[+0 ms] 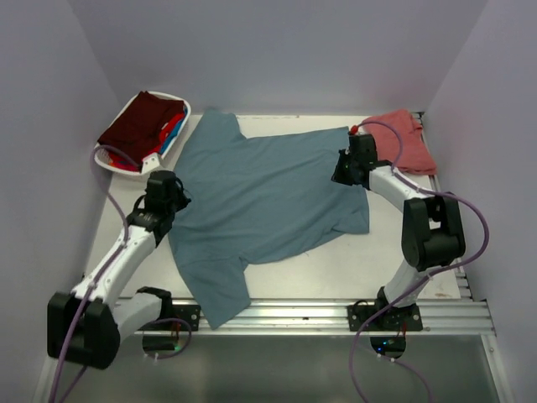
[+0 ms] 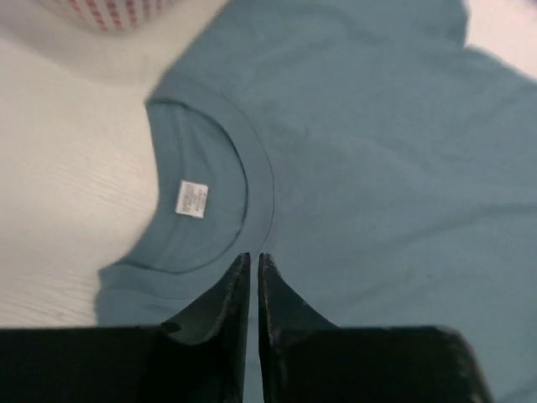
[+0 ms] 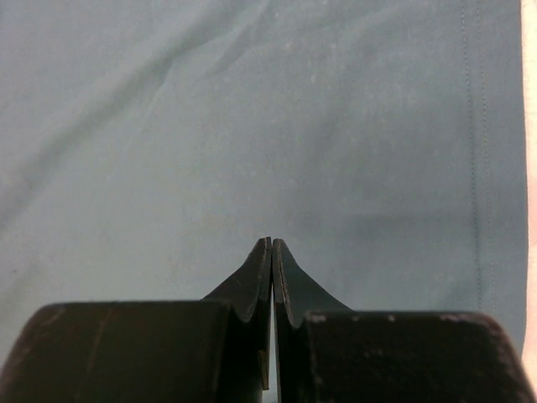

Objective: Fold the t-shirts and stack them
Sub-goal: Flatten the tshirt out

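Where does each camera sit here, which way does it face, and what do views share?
Top external: above and behind the arm bases, looking down on the table; both arms show.
Left wrist: on the left arm, looking down at the collar of the teal t-shirt; left gripper slightly open.
Right wrist: on the right arm, looking down at its hem; right gripper shut.
Shared: all three see the teal t-shirt.
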You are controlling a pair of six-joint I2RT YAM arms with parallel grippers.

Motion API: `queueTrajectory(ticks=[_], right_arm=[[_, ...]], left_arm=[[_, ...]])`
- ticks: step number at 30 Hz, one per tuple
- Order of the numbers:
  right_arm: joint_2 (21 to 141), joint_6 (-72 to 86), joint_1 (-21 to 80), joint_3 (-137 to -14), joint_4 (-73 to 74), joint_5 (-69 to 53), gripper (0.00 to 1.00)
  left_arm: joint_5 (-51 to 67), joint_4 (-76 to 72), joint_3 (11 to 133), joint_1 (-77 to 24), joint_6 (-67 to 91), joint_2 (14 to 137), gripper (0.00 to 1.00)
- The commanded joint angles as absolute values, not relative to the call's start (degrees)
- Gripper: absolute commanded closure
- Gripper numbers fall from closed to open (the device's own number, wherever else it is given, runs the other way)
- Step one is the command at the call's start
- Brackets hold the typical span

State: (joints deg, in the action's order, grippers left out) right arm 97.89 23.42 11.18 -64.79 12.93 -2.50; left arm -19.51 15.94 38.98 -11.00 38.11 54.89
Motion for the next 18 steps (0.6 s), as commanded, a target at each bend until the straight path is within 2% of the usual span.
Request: queueTrajectory(ticks=[1,2,7,18], right_arm=[[100.5,23.8,11.0,-67.7,12.4,-1.8,1.0],[100.9,23.9,10.9,-67.8,12.0,-2.1,1.0],[101.1,23.6,11.0,-67.0,11.9,-1.7,1.0],[95.0,24.3,11.1,-61.2,15.6,1.6,1.0]], left_arm=[[-11.9,6.9,37.7,-11.1,35.2,67.6,0.94],[-12.0,4.1,38.4,-11.1,35.2,70.0,1.0],[-12.8,-1.2,45.3,-11.1,34.7,84.7,1.0],[-12.0,-5.1,54.7,-11.1,33.1,104.0,1.0]])
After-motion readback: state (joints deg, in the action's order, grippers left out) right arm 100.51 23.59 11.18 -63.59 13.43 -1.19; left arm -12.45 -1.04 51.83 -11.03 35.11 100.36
